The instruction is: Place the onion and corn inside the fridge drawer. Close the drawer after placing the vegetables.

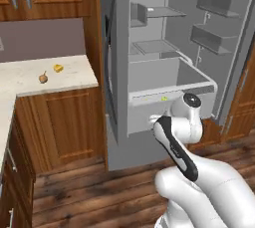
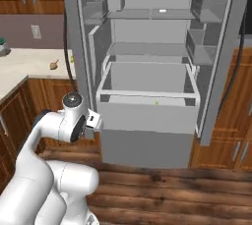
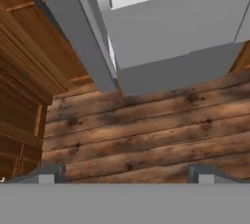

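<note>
Two dark finger tips of the pincer (image 3: 126, 173) are spread wide, holding nothing. Far off to its left, the small round brown onion (image 1: 44, 77) lies on the pale counter (image 1: 30, 80); it seems light and firm, best pinched across the bulb. Beside the pincer, the pale grey fridge drawer (image 2: 145, 116) stands open with a green speck inside, maybe the corn.

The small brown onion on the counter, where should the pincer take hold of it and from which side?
Judging by its pose, the small round brown onion lies alone on the pale speckled countertop, its thin stem tip pointing up and sideways. Coming straight down from above looks best, closing the fingers across the round bulb below the stem. The small yellow wedge sits apart, so it should not obstruct.
</note>
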### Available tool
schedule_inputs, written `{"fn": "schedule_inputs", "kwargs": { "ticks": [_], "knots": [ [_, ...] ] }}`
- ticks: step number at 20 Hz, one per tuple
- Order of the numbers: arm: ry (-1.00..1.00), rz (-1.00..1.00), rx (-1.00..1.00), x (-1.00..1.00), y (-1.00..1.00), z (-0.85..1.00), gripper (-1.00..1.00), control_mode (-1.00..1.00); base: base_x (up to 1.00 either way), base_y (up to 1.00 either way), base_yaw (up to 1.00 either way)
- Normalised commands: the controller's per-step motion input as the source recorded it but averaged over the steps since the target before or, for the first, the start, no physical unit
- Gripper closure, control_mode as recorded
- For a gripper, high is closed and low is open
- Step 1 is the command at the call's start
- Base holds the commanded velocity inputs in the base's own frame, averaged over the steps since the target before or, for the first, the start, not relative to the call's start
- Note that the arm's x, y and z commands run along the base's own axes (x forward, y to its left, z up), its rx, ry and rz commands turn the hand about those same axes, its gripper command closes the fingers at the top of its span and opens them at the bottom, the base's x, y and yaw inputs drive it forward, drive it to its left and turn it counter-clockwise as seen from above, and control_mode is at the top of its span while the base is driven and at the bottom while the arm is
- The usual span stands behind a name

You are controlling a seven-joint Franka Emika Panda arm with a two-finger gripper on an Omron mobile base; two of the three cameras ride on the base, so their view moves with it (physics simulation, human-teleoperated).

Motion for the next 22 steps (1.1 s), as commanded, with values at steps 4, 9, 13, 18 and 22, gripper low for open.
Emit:
{"fn": "schedule_inputs", "kwargs": {
  "ticks": [4, 9, 13, 18, 22],
  "knots": [
    [0.00, 0.00, 0.00, 0.00, 0.00, 0.00, -1.00, 1.00, 0.24, 1.00, 0.22],
    [0.00, 0.00, 0.00, 0.00, 0.00, 0.00, -1.00, 1.00, 0.95, 0.80, 0.11],
    [0.00, 0.00, 0.00, 0.00, 0.00, 0.00, -1.00, 1.00, 1.00, 0.68, 0.13],
    [0.00, 0.00, 0.00, 0.00, 0.00, 0.00, -1.00, 1.00, 1.00, 0.27, 0.13],
    [0.00, 0.00, 0.00, 0.00, 0.00, 0.00, -1.00, 1.00, 1.00, 0.09, 0.14]
  ]
}}
